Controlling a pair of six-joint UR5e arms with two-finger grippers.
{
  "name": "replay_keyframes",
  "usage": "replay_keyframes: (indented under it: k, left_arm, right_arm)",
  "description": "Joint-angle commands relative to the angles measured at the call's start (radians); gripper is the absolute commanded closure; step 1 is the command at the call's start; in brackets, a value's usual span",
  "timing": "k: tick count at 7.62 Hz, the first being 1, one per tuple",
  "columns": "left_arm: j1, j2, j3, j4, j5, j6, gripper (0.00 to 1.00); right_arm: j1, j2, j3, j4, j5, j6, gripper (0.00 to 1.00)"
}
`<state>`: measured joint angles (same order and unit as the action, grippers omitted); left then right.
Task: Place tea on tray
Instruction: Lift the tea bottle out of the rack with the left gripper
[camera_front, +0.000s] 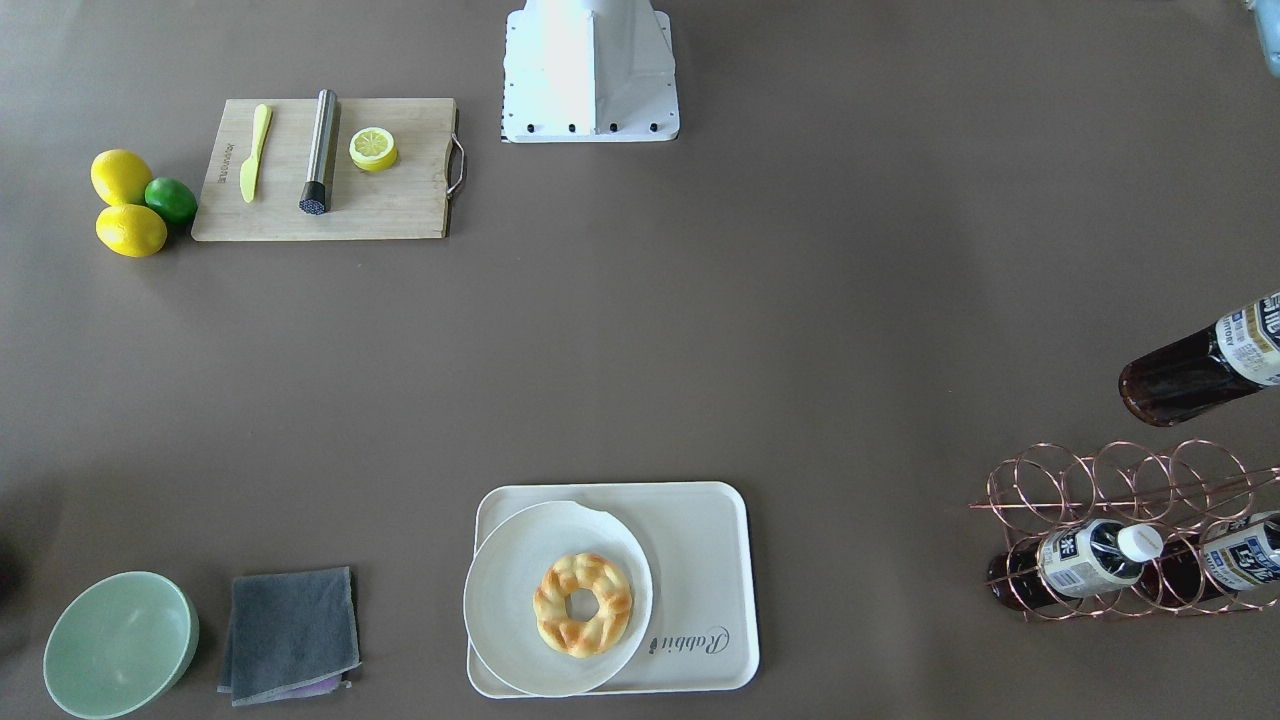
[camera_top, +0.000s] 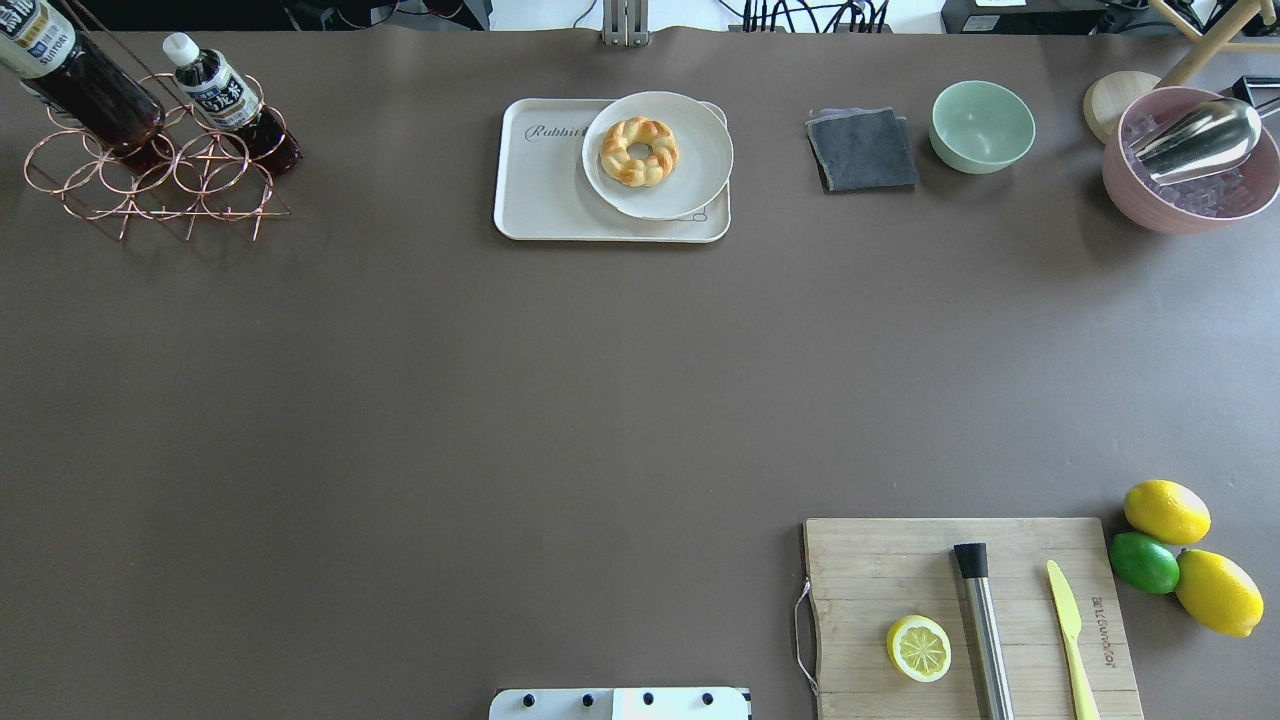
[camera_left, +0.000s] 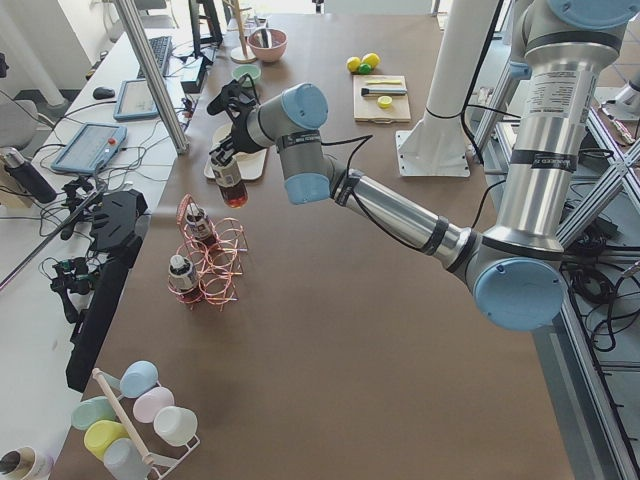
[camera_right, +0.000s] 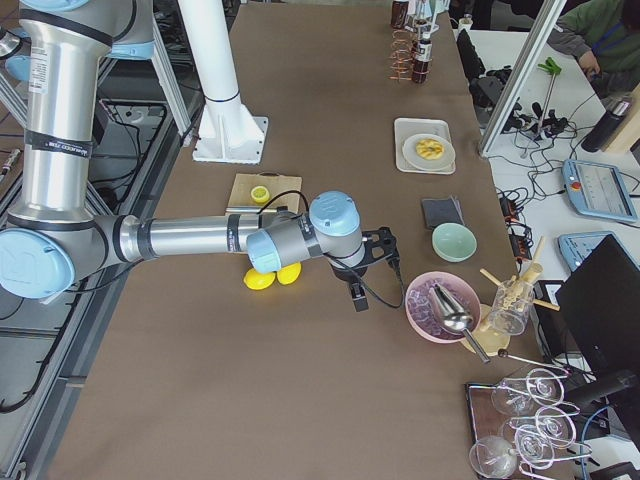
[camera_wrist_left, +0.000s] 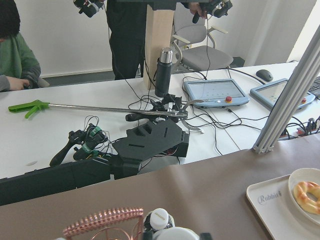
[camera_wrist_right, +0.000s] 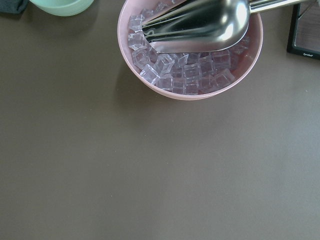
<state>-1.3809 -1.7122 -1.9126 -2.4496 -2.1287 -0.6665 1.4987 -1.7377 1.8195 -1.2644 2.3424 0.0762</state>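
So the left tool is gripping the tea up by its neck, closed in narrow around it. The bottle is hanging tilted under the tool, clear of the table, with its dark base swinging out to one side. Close below the tool the copper wire rack is sitting with two more lying in its rings: a capped bottle showing its white top, and a second bottle running off the edge of the front view. In the left wrist view only dark slivers are showing at the bottom edge, either side of something white, so I'm mostly going by the left side view here. The tray is lying well away from the tool, off to the lower right in its wrist view. A round white plate with a braided ring pastry is taking up about half of it, leaving the "Rabbit" end bare. The right tool is hovering far from all that, near a pink bowl of ice cubes with a metal scoop lying in it. Can't tell whether that one is wide or narrow.
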Motion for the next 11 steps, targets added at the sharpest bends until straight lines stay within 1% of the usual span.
replay_keyframes:
  k: [1,2,3,4,5,6,8,11]
  left_arm:
    - [0.303,-0.032,-0.066,-0.062,0.227,0.074,1.00]
    - [0.448,-0.094,-0.062,-0.025,0.348,0.073,1.00]
    - [0.580,-0.177,-0.065,0.101,0.468,0.073,1.00]
    - [0.703,-0.298,-0.065,0.264,0.548,0.062,1.00]
    - [0.812,-0.370,-0.054,0.387,0.631,0.053,1.00]
    - [0.901,-0.409,-0.033,0.408,0.704,0.053,1.00]
    - [0.954,-0.425,-0.007,0.409,0.716,0.051,1.00]
    - [0.971,-0.422,0.029,0.405,0.721,0.035,1.00]
  right_arm:
    - [0.000,-0.002,0.000,0.000,0.000,0.001,0.00]
    - [0.001,-0.003,0.001,0.000,0.002,0.001,0.00]
    - [0.000,-0.003,0.001,0.000,0.002,0.001,0.00]
    - [0.000,-0.003,0.001,0.000,0.003,0.001,0.00]
    - [0.000,-0.002,0.001,0.000,0.003,0.002,0.00]
    - [0.000,-0.002,0.001,0.000,0.003,0.002,0.00]
    - [0.000,0.001,0.001,0.000,0.005,0.002,0.00]
    - [0.000,0.000,0.001,0.000,0.005,0.001,0.00]
